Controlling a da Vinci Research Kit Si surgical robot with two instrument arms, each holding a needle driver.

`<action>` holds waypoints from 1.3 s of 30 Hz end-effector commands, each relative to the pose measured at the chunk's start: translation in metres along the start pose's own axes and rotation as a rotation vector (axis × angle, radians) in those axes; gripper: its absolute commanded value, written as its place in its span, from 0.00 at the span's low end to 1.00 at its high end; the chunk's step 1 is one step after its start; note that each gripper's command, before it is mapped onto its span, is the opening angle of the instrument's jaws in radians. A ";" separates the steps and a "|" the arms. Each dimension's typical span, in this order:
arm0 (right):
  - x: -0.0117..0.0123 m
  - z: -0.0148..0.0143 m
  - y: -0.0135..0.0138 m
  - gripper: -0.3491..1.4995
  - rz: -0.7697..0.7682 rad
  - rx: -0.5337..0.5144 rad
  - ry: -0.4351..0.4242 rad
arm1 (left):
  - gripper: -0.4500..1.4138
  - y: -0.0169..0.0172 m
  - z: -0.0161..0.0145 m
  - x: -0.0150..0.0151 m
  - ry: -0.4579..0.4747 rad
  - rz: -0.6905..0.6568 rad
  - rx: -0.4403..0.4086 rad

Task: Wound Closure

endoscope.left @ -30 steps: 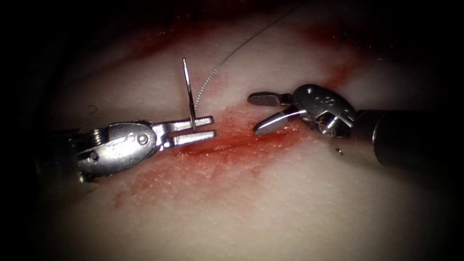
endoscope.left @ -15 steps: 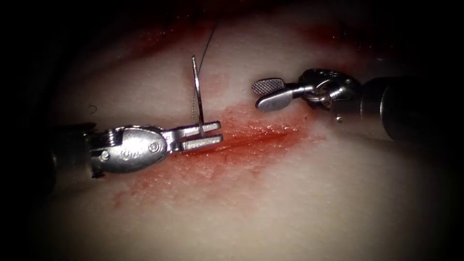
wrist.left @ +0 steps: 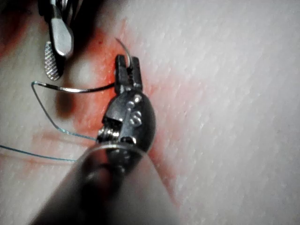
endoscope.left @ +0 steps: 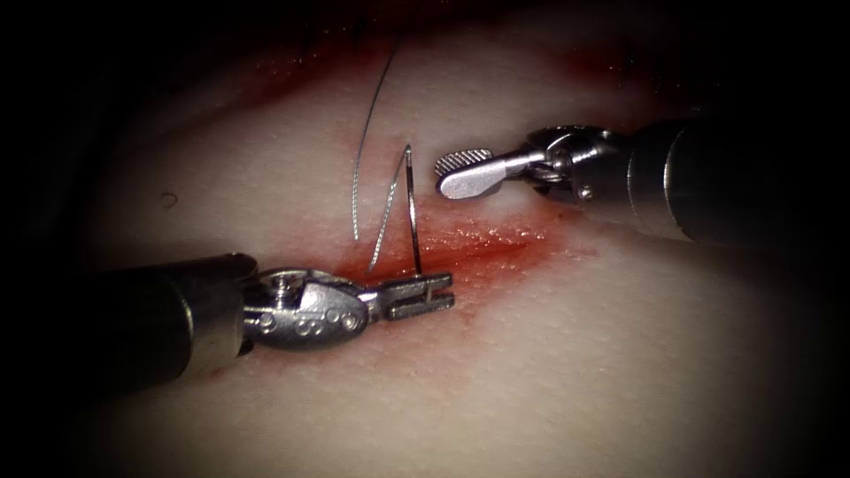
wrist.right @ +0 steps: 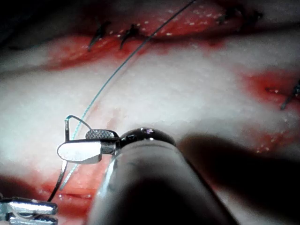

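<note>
Endoscope view, entry one: my left tool (endoscope.left: 423, 295), fingers pressed on the needle (endoscope.left: 413, 212). Grip sits near one end of the curve; a short stub pokes past the fingers in the left wrist view (wrist.left: 121, 46). The rest of the curve stands up toward 12 o'clock, clear of the tissue (endoscope.left: 575, 354), not in it.

Entry two: my right tool (endoscope.left: 460, 173), fingers spread, holding nothing. It lies at 3 o'clock from the needle's upper end, just beside it and apart.

Entry three: thread (endoscope.left: 365, 142). It leaves the needle's upper end, drops beside the curve, then climbs toward 12 o'clock into the dark.

Entry four: the cut (endoscope.left: 478, 250), a dark line in red fluid (endoscope.left: 496, 239), running from my left fingers toward 3 o'clock. Needle and left tool are at its left end.

Entry five: earlier stitches (wrist.right: 112, 33), seen from the right wrist, far off at 12 o'clock.

Step in hand, as I judge it: the needle is carried free and presented near the cut, no bite begun. A next move calls for a firm hold on the curve and slack thread kept out from under the point.

Change from a second ago: my left tool has moved toward 4 o'clock and rolled, so the needle stands closer to my right tool. My right tool has turned and shifted toward 9 o'clock. The thread has folded into a loop by the needle.
</note>
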 end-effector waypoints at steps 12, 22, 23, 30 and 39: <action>-0.0025 0.0038 0.0008 0.77 0.008 0.018 -0.020 | 0.00 0.0004 0.0008 -0.0002 -0.007 0.001 0.001; -0.0030 0.0048 0.0018 0.47 0.014 0.001 0.003 | 0.00 0.0005 0.0007 0.0003 -0.004 -0.002 0.002; -0.0028 0.0046 0.0017 0.16 0.016 -0.012 0.011 | 0.00 0.0005 0.0008 0.0003 -0.005 -0.002 0.003; -0.0021 0.0042 0.0021 0.00 0.025 -0.123 0.099 | 0.00 0.0010 0.0012 0.0007 0.003 -0.002 -0.002; -0.0018 0.0039 0.0022 0.00 0.026 -0.082 0.107 | 0.95 0.0010 0.0015 0.0012 0.020 -0.128 -0.011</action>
